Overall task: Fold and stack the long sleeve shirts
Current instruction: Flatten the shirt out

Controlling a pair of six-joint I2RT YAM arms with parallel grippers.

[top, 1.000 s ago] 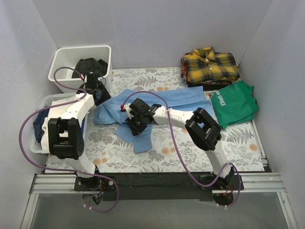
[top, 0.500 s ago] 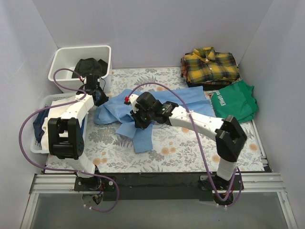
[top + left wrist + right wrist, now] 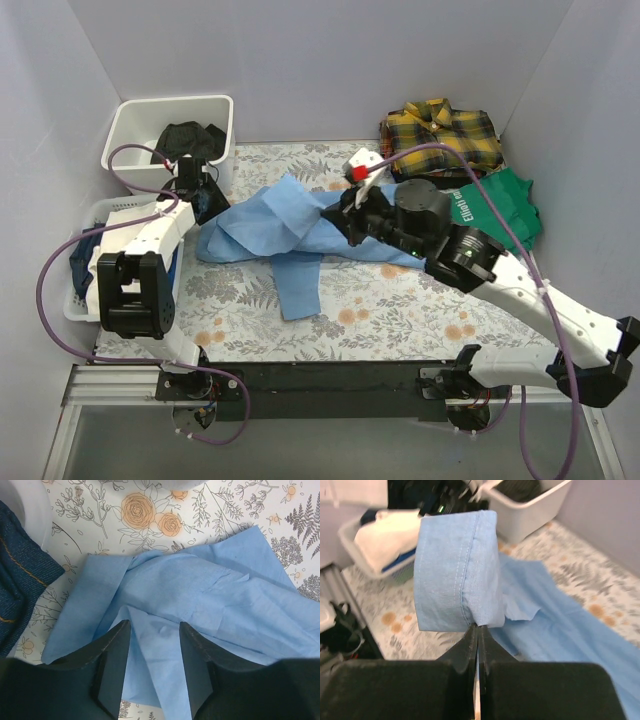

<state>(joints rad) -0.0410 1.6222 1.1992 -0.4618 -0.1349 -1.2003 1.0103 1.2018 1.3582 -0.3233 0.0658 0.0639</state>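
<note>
Flowery print covers the desk [image 3: 420,310], and the light blue shirt [image 3: 270,225] lies across its middle. The right pincer [image 3: 477,627] is pinched tight on a stitched hem, held up high. The left pincer [image 3: 154,630] hangs half open over the shirt's left end, holding nothing. It is best to lay this soft, wrinkly cloth over slowly and flat. The folded plaid shirt [image 3: 440,135] sits at the far right corner.

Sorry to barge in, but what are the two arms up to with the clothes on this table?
They are working on the light blue shirt, which lies rumpled on the table, not yet folded. The right gripper is shut on a hemmed edge and holds it raised. The left gripper hangs open over the shirt's end near the white baskets. The yellow plaid shirt sits folded in the far right corner.
</note>
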